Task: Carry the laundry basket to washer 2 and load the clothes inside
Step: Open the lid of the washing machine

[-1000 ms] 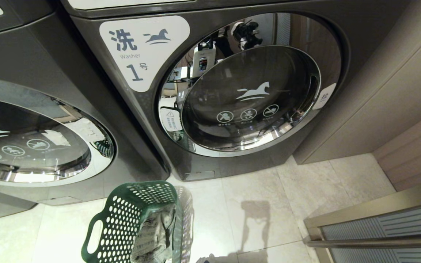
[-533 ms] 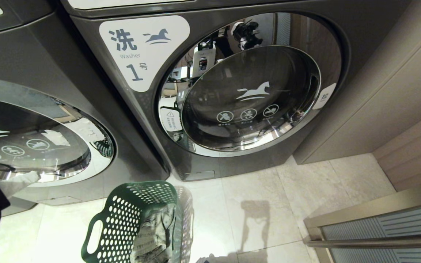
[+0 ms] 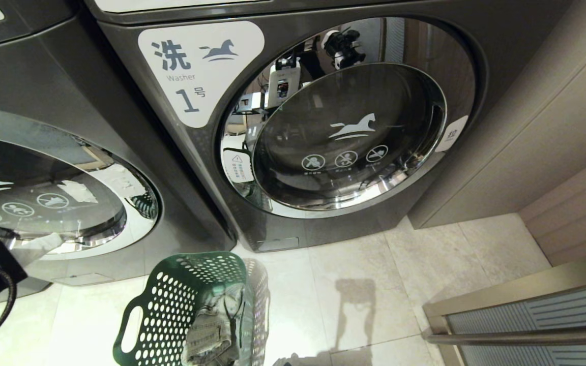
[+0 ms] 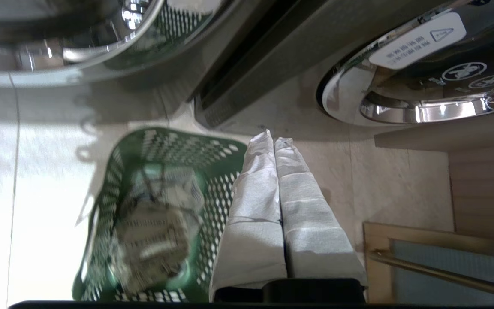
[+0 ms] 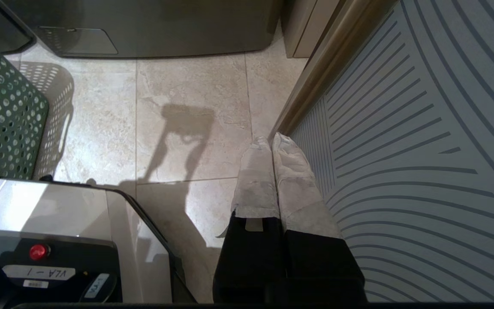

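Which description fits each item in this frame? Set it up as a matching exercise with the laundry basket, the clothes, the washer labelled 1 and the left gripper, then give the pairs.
Items:
1. laundry basket
2. clothes
3. washer labelled 1
4. left gripper

Descriptions:
A. round door closed, chrome rim reflecting the room
B. fingers pressed together, holding nothing, above the floor beside the basket
C. green with round holes, standing on the tiled floor before the two machines
D. crumpled bundle lying inside the basket

Pairs: 1-C, 2-D, 3-A, 4-B
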Controlling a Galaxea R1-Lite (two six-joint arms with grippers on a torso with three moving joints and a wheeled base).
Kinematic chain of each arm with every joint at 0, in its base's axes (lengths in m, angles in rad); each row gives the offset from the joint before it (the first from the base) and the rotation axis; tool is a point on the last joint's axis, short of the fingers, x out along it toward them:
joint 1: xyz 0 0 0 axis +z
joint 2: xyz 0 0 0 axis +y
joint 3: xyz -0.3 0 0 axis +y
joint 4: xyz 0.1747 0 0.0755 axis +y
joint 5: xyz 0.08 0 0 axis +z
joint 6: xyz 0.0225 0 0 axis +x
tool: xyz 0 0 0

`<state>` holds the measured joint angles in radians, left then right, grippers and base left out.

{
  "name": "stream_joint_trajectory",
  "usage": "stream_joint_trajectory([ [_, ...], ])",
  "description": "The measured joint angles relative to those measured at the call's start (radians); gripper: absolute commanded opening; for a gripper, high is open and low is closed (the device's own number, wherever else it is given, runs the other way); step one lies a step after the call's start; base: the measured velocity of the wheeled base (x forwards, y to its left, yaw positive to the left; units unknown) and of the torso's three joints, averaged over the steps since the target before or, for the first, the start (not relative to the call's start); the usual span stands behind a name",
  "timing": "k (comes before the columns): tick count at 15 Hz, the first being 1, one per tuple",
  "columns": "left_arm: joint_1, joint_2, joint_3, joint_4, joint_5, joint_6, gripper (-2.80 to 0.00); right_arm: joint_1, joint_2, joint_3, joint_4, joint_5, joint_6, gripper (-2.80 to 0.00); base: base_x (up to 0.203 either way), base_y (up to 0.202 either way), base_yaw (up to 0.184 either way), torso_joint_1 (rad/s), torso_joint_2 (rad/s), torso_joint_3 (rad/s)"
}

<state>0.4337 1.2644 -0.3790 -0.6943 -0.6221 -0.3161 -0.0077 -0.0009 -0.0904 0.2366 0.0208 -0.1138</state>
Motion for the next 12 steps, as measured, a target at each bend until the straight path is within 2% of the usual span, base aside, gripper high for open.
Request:
stream_joint_trajectory([
  [4, -0.007, 0.158, 0.131, -0.397, -0.019, 0.015, -2.80, 0.000, 0.000, 0.000, 0.000, 0.000, 0.000, -2.80, 0.000, 0.000, 0.000, 0.000, 0.00, 0.000],
  [6, -0.018, 0.220, 0.166, -0.535, -0.018, 0.017, -2.80, 0.000, 0.000, 0.000, 0.000, 0.000, 0.000, -2.80, 0.000, 0.000, 0.000, 0.000, 0.00, 0.000],
  [12, -0.017, 0.349, 0.159, -0.684, -0.011, 0.017, -2.80, 0.000, 0.000, 0.000, 0.000, 0.000, 0.000, -2.80, 0.000, 0.000, 0.000, 0.000, 0.00, 0.000],
])
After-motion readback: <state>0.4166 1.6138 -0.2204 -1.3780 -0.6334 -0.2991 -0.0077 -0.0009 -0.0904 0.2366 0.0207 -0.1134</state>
